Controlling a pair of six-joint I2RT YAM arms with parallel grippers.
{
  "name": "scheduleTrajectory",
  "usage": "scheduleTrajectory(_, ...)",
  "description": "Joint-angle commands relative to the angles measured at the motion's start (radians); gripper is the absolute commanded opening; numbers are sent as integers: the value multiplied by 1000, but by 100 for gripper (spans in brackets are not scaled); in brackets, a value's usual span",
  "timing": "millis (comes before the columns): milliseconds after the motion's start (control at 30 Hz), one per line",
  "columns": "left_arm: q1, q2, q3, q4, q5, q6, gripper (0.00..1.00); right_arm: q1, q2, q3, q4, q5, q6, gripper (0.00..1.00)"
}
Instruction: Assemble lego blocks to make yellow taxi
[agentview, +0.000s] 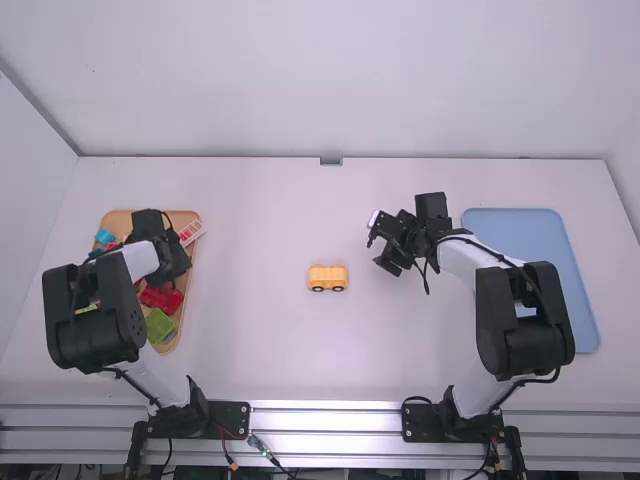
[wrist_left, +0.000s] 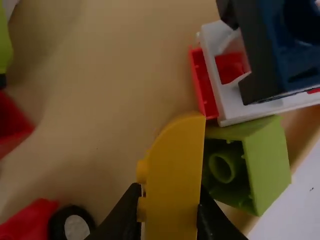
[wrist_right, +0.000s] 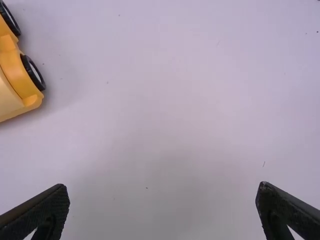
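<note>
My left gripper (agentview: 172, 262) is over the wooden tray of blocks. In the left wrist view my left gripper (wrist_left: 168, 212) is shut on a yellow block (wrist_left: 175, 172) with a curved corner and studs on one side. A yellow car-like assembly on black wheels (agentview: 328, 278) rests near the table's middle; part of this yellow assembly (wrist_right: 17, 75) shows at the upper left of the right wrist view. To its right and above the table is my right gripper (agentview: 380, 248). In the right wrist view my right gripper (wrist_right: 162, 194) stands wide open, with bare table between its fingers.
The wooden tray (agentview: 118, 217) at the left holds red, green, blue and white pieces. A green block (wrist_left: 267, 165) lies close beside the held block. A light blue tray (agentview: 583, 320) lies at the right, partly under the right arm.
</note>
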Motion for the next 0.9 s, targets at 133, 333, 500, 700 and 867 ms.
scheduleTrajectory(133, -3, -43, -4, -3, -98, -119, 3, 0, -14, -6, 12, -14, 3, 99)
scheduleTrajectory(333, -39, -237, -6, -48, -124, -59, 2, 0, -14, -6, 94, -14, 126, 99)
scheduleTrajectory(500, -112, -379, -28, -21, -113, 14, 2, 0, -14, -5, 167, -45, 276, 99)
scheduleTrajectory(700, -319, -498, -134, 182, -68, 202, 2, 0, -14, -5, 340, -206, 590, 99)
scheduleTrajectory(867, -532, -514, -270, 491, -67, 341, 2, 0, -14, -6, 510, -497, 819, 99)
